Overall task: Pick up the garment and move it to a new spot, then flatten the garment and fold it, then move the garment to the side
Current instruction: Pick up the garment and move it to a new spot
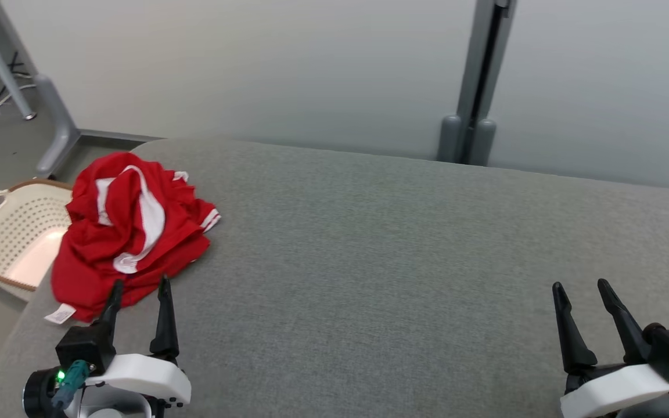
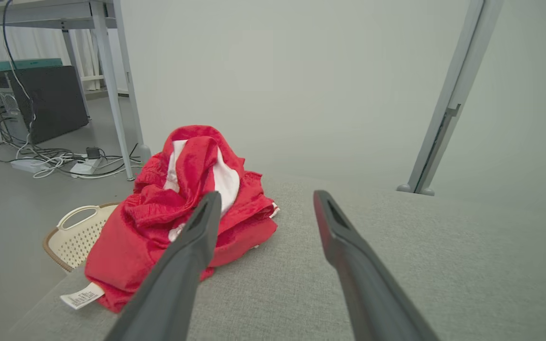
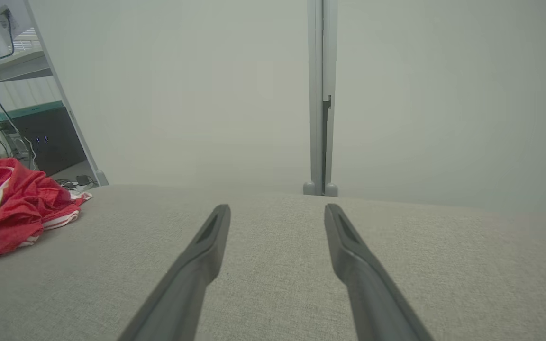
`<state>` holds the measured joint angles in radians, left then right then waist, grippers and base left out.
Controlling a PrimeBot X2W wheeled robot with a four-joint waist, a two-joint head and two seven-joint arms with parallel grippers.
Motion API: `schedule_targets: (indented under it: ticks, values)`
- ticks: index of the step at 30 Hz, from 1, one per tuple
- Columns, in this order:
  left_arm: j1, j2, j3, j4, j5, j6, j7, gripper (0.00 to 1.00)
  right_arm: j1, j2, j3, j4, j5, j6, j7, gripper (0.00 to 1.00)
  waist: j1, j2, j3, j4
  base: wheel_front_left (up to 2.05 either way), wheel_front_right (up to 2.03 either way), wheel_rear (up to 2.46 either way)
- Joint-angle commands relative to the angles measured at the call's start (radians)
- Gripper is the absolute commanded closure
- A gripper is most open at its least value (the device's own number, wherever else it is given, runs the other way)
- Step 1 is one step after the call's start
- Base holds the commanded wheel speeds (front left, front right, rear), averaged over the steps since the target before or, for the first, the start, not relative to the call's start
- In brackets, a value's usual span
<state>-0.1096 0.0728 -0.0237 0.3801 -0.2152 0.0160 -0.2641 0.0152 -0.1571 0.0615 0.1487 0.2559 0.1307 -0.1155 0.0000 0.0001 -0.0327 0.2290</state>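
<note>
Basket (image 1: pixel 18 229) of pale perforated plastic with a tan rim sits on the floor off the pad's left edge.

At the pad's (image 1: pixel 369 261) far left corner lies the garment (image 1: pixel 131 232), a red top crumpled into a loose mound. Its near hem reaches the left edge, where a white label (image 1: pixel 60 314) pokes out. It looks light, limp and thin, with a slight sheen that suggests a smooth sports knit. It will probably sag and trail from any grip, and a shallow pinch may slide off. The raised folds at the top of the mound, or the thicker striped cuff (image 1: pixel 211 219) on its right side, seem the surest places to pinch. A broad white band (image 1: pixel 151 217) curves through the red.

The left end effector (image 1: pixel 140 283) hangs at the garment's near hem with its two long dark fingers spread and nothing between them. The tips do not touch the cloth.

The pad is grey woven upholstery, matte and slightly coarse, with a rounded corner, so the cloth may drag a little on it. A grey metal post (image 1: pixel 477 81) stands behind its far edge.

Near the pad's right edge, well apart from the garment, the right end effector (image 1: pixel 579 284) is likewise spread and empty.
</note>
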Motion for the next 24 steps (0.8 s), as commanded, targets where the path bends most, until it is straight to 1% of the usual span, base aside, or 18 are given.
schedule_targets:
  ticks: [1, 6, 10, 17, 24]
  values:
    - [-0.007, 0.003, 0.012, -0.007, -0.008, 0.004, 0.000, 0.00, -0.007, 0.001, 0.005, -0.010, -0.005, 0.000, 0.003, 0.00, 0.0000, -0.0001, 0.007, 0.086, 0.00, 0.00, 0.00]
    - [-0.002, -0.001, 0.029, -0.024, -0.014, -0.004, 0.000, 0.00, -0.016, 0.007, 0.018, -0.021, -0.011, 0.000, 0.007, 0.00, 0.0000, -0.0001, 0.016, 0.163, 0.00, 0.00, 0.00]
    - [0.000, -0.003, 0.032, -0.031, -0.008, -0.011, 0.000, 0.00, -0.018, 0.012, 0.022, -0.025, -0.019, 0.000, 0.008, 0.00, 0.0000, -0.0001, 0.020, 0.206, 0.00, 0.00, 0.00]
    - [0.003, -0.005, 0.030, -0.028, 0.004, -0.015, 0.000, 0.00, -0.023, 0.016, 0.018, -0.023, -0.028, 0.000, 0.005, 0.00, 0.0000, -0.0001, 0.022, 0.236, 0.00, 0.00, 0.00]
    - [-0.007, -0.007, 0.017, -0.016, 0.023, -0.023, 0.000, 0.00, -0.023, 0.009, 0.019, -0.024, -0.040, 0.000, 0.010, 0.00, 0.0000, -0.0001, 0.025, 0.247, 0.00, 0.00, 0.00]
